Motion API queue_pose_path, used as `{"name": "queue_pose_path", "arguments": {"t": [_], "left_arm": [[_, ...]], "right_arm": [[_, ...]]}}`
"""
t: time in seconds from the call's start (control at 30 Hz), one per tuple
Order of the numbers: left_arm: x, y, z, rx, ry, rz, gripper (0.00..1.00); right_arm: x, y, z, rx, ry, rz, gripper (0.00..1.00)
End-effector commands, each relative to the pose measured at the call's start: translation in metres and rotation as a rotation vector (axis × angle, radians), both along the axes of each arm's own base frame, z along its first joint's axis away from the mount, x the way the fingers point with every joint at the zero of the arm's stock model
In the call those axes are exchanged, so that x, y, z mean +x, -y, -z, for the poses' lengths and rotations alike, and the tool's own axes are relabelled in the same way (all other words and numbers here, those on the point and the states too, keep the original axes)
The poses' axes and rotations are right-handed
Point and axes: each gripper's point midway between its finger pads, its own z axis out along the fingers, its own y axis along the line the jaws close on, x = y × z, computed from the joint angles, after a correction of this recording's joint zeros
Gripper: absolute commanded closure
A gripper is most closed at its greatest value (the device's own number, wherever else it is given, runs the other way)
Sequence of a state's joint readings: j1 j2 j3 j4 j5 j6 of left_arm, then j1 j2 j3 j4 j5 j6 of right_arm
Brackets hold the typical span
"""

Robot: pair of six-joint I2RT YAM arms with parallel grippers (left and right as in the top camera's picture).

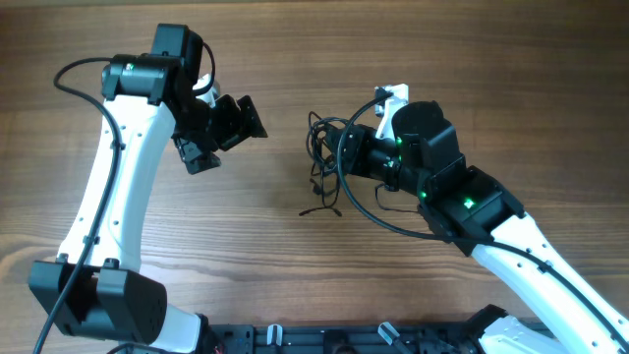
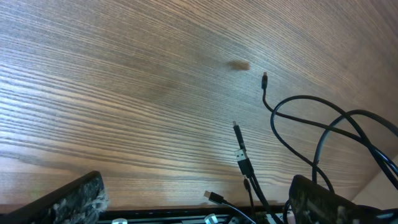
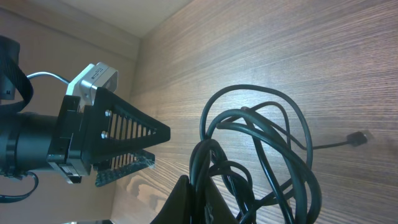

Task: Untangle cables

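The cables (image 1: 322, 143) are a bunch of thin black cords in the middle of the table, with loose ends trailing toward the front (image 1: 319, 208). My right gripper (image 1: 346, 149) is shut on the bunch. In the right wrist view its jaws (image 3: 200, 186) pinch several strands, the cables (image 3: 261, 143) loop out above them, and one plug end (image 3: 356, 138) lies on the wood. My left gripper (image 1: 228, 138) hangs open to the left of the bunch, apart from it. In the left wrist view its fingers (image 2: 68, 202) stand wide with nothing between them, and the cables (image 2: 323, 130) and plug ends (image 2: 239, 135) lie to the right.
The table is bare brown wood (image 1: 197, 246). A black rail (image 1: 344, 339) runs along the front edge between the arm bases. The right arm's own thicker black cable (image 1: 378, 214) loops out over the table beside the bunch.
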State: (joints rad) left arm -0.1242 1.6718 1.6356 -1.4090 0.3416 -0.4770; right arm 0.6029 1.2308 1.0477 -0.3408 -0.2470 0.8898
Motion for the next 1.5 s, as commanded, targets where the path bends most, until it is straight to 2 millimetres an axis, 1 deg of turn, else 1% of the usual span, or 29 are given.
{"name": "queue_pose_path", "arguments": {"t": [0.0,1.47], "left_arm": [[-0.0005,0.0006,-0.0013,-0.009,-0.001,-0.003,0.04],[-0.0019,0.0004,-0.0011,-0.008,-0.006,0.0,0.04]], "right_arm": [[0.0019,-0.0046,-0.0086,0.024,0.009,-0.011,0.96],[0.0038,-0.0061,-0.0133,0.039,0.024,-0.01,0.96]]}}
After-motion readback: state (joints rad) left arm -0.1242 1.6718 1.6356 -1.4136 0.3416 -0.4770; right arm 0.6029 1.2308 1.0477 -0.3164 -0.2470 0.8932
